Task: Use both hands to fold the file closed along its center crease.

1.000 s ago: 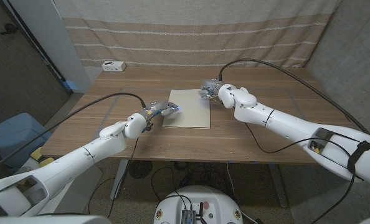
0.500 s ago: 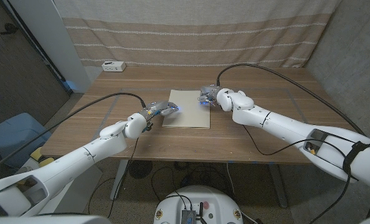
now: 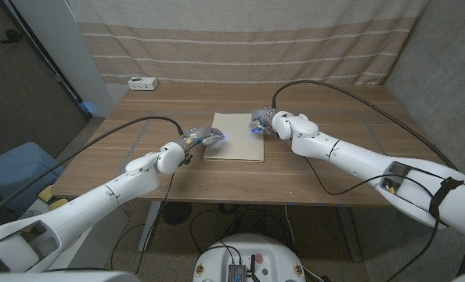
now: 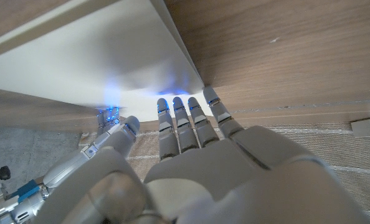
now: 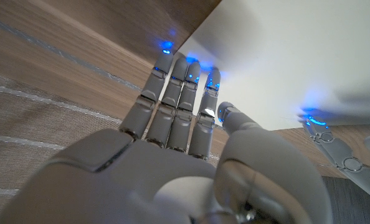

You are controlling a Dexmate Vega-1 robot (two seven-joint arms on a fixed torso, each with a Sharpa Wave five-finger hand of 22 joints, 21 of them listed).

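Note:
The file [image 3: 235,137] is a pale cream sheet lying flat at the middle of the wooden table [image 3: 326,168]. My left hand [image 3: 199,139] is at its left edge about halfway along, fingers stretched out. In the left wrist view those fingertips [image 4: 210,96] touch the file's [image 4: 98,56] edge. My right hand [image 3: 265,121] is at the file's right edge toward the far corner. In the right wrist view its straight fingers [image 5: 172,93] reach onto the file's [image 5: 297,56] edge. Neither hand grips anything.
A small white box [image 3: 142,82] sits at the table's back left corner. Black cables run over the table from both arms. A striped curtain [image 3: 240,39] hangs behind the table. A blue object [image 3: 13,168] stands on the floor off the left side.
My right hand has slid a little to the left, up to the file's right edge. The left hand and the file have stayed put.

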